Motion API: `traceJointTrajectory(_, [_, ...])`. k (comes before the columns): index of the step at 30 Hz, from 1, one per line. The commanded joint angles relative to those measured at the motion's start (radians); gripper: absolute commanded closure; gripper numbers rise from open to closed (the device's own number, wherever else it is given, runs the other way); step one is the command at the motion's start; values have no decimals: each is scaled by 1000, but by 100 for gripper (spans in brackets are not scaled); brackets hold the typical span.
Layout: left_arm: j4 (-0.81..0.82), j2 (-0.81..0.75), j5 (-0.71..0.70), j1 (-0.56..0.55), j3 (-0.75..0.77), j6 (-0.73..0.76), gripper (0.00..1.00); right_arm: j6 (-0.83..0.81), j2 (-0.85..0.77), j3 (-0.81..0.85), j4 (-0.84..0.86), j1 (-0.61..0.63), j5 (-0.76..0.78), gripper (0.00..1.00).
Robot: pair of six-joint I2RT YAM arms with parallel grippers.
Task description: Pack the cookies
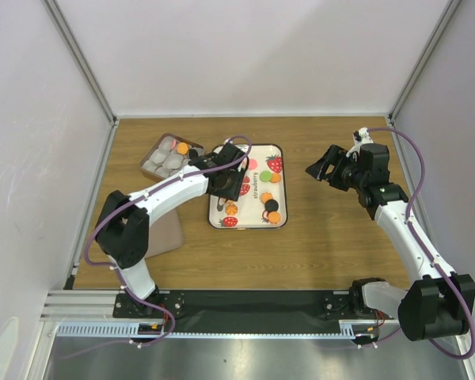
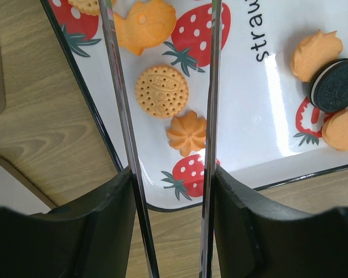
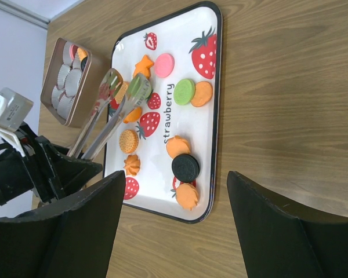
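Left gripper (image 2: 171,176): closed on the tongs (image 2: 122,104), one finger pressing on each metal arm; the two arms are not together, a gap is between them.
Tongs: they reach from the gripper over the left part of the tray (image 2: 261,116); in the right wrist view the tips are apart, and I cannot tell if they hold something.
Right gripper (image 1: 323,169): jaws spread wide with nothing between them, above the table (image 1: 324,229), to the right of the tray.
The cookies (image 2: 161,91): most lie loose on the tray in orange, pink, green and black; a black sandwich cookie (image 2: 338,85) lies at the near right, touching an orange one.
Box (image 3: 86,87): far left of the tray, just beside it, with white paper cups; an orange cookie and a black one are already in it.
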Motion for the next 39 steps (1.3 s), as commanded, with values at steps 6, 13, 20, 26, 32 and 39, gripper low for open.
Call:
traceJointTrajectory(6, [25,24,-19,-19,5,-1,46,-16,-15,28,16,4,7,23])
traceJointTrajectory(13, [15,46,-46,-26,10,2,48,-17,-18,26,14,4,12,23])
traceJointTrajectory(20, [19,61,-63,-30,8,7,50,-16,-13,26,18,4,10,22])
traceJointTrajectory(26, [19,76,-77,-33,19,12,53,-16,-12,26,19,4,12,23])
traceJointTrajectory(32, [15,83,-94,-35,49,31,57,-16,-9,26,19,2,10,23])
traceJointTrajectory(39, [-7,57,-95,-35,89,47,59,-19,-15,29,14,5,15,23])
